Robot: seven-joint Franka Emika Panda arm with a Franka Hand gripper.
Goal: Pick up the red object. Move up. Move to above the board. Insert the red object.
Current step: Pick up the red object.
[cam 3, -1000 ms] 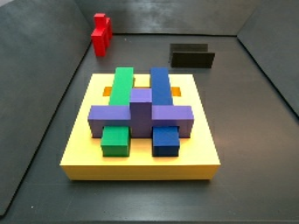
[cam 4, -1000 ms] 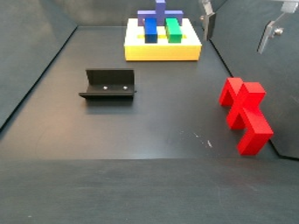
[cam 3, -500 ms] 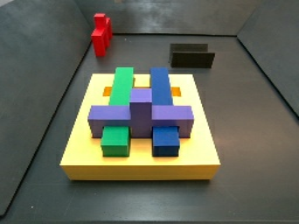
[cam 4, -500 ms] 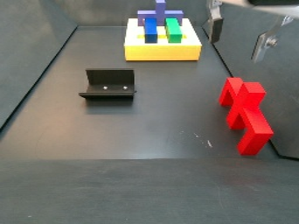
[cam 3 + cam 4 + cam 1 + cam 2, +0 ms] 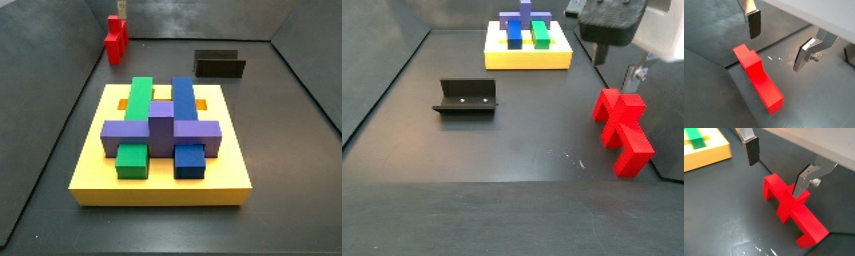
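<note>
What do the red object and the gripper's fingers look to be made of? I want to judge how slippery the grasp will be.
The red object looks like smooth hard plastic or painted wood: even red, crisp edges, a slight sheen. The fingers look like bare brushed metal plates with matte dark pads, possibly rubber. The gripper hangs open just above the piece, not yet touching it.

No text, label, brand, number or sign can be read anywhere. The red object (image 5: 621, 127), the board (image 5: 162, 180) with its blocks, and the fixture (image 5: 466, 97) all have plain faces. The gripper (image 5: 779, 167), open above the red object at the right of the floor, bears no marking on its silver fingers (image 5: 750, 148).
</note>
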